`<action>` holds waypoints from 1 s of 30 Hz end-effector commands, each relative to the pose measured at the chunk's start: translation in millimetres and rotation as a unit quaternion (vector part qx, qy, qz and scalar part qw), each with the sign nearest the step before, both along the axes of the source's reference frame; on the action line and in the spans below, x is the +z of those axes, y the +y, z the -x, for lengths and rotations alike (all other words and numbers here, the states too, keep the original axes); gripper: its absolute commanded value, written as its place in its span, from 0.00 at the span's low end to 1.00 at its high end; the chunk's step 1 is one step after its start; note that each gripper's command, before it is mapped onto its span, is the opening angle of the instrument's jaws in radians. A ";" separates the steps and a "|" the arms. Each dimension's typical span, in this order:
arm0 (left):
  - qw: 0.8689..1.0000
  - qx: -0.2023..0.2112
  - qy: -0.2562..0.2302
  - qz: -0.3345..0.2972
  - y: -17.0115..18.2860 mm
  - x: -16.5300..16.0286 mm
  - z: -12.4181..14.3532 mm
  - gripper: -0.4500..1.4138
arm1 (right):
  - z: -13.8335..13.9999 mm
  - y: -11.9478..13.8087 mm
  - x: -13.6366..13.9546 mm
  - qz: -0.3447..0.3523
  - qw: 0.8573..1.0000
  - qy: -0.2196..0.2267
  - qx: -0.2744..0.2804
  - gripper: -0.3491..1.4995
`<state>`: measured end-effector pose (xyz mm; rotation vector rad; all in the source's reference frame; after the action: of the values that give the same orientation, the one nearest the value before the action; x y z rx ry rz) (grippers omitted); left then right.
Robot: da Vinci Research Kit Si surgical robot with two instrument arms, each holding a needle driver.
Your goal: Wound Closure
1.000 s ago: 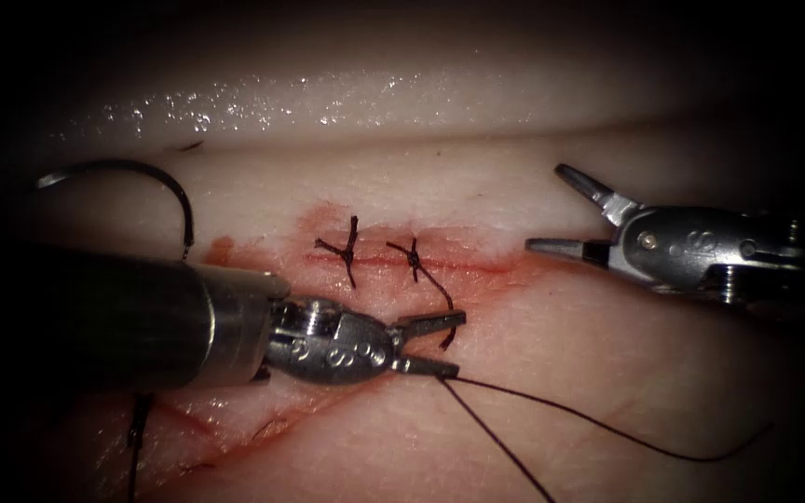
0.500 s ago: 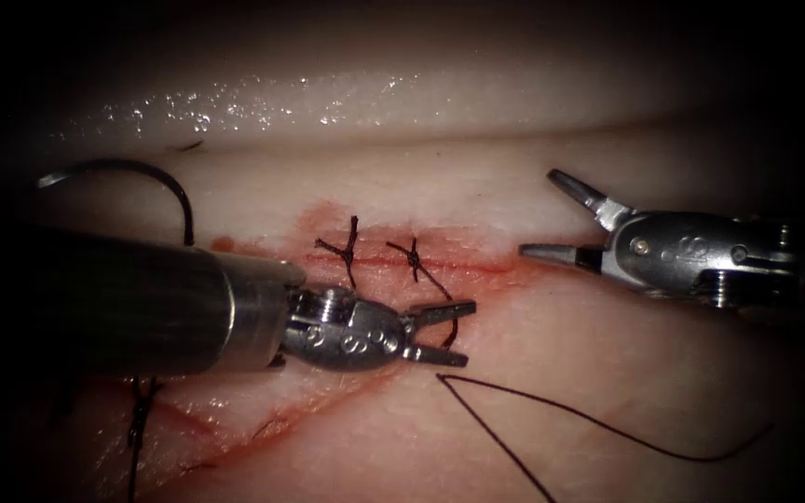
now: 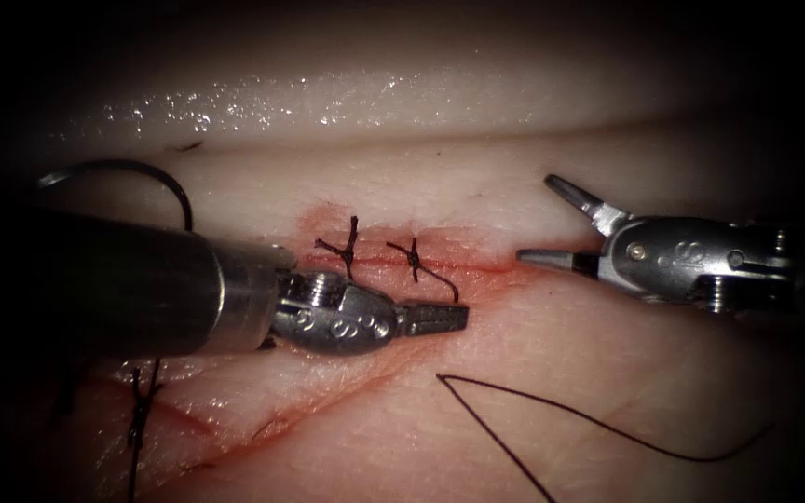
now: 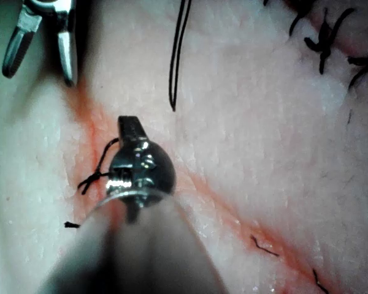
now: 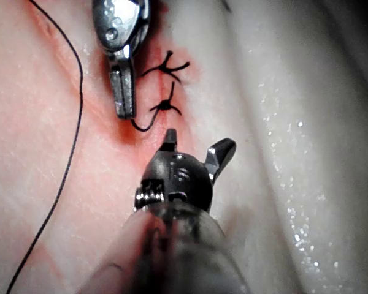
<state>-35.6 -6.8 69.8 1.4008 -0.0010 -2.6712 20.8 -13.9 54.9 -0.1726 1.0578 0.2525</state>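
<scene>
Gripping the thread tail [image 3: 446, 287] below the cut [image 3: 486, 267] with left tool [image 3: 440, 319] fingers closed, right tool [image 3: 538, 219] fingers open and empty, needle [image 3: 156, 172] lying loose on the tissue [image 3: 607, 373] left of the cut, gentle tension probably best.

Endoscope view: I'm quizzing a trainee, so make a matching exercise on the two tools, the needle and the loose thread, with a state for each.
1 left tool
2 right tool
3 needle
4 loose thread

a open, holding nothing
b lying free on the tissue, left of the cut
c shut on a knot's thread tail
d looped on the tissue, below the cut

Pairs: 1-c, 2-a, 3-b, 4-d.
</scene>
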 end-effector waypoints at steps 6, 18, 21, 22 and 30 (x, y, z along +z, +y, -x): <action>1.000 0.004 -0.006 -0.009 0.9 -0.8 -0.6 0.00 | -2.7 -1.0 0.9 -0.011 0.997 0.051 -0.061 0.81; 1.000 -0.001 -0.005 0.003 1.3 -5.0 -3.0 0.00 | -5.0 -3.0 3.0 -0.006 0.983 0.112 -0.148 0.88; 1.000 -0.001 -0.005 0.003 1.4 -5.6 -3.1 0.00 | -5.8 -3.6 3.2 -0.003 0.979 0.122 -0.166 0.89; 1.000 -0.002 -0.004 0.003 1.3 -5.9 -3.0 0.00 | -6.7 -3.9 3.4 -0.002 0.975 0.126 -0.181 0.84; 1.000 -0.004 -0.002 0.004 1.0 -5.9 -2.6 0.00 | -9.8 -3.5 3.7 0.045 0.977 0.106 -0.181 0.83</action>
<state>-32.4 -5.8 63.2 1.4057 -0.0161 -2.6724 29.5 -17.7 58.3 -0.0324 1.2858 -0.1107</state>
